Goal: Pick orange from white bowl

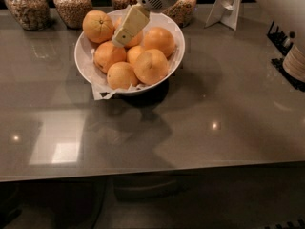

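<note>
Oranges [151, 66] sit in a heap in the white bowl [80, 63], near the back of the gray table [214, 128]. I can see at least 6 of them. My gripper [121, 36] hangs over the middle of the bowl. It points down at a slant, and its tip is right by the top oranges. I cannot tell how wide it is open or if it has hold of anything. No orange is out of the bowl yet, so I think the grab and the lift are both left to do.

The bowl rim is low, so going straight up looks easy. Behind the bowl stand jars [72, 4] full of grain, very near, so I should not push back. A white stand [228, 6] is off to the side. White paper [102, 92] pokes over the front rim. The front of the table has lots of room.
</note>
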`<action>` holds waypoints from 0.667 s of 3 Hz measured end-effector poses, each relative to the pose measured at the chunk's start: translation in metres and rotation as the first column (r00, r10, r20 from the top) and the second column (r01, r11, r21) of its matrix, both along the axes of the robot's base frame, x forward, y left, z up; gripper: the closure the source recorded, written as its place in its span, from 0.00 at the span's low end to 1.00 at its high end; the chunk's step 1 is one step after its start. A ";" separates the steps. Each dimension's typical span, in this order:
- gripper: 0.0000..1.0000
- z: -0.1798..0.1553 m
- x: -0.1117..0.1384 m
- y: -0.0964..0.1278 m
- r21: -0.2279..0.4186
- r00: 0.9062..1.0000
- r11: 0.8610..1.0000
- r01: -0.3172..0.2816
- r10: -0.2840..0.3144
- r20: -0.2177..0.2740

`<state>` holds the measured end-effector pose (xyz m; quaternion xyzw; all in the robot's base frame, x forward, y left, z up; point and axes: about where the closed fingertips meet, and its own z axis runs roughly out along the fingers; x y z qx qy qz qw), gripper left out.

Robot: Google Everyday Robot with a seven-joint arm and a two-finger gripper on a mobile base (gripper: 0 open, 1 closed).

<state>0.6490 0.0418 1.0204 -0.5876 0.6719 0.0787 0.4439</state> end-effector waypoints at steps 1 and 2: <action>0.00 -0.003 0.013 0.028 0.020 1.000 1.000 -0.017 0.017 0.012; 0.00 -0.013 0.022 0.049 0.025 1.000 0.999 -0.031 0.031 -0.002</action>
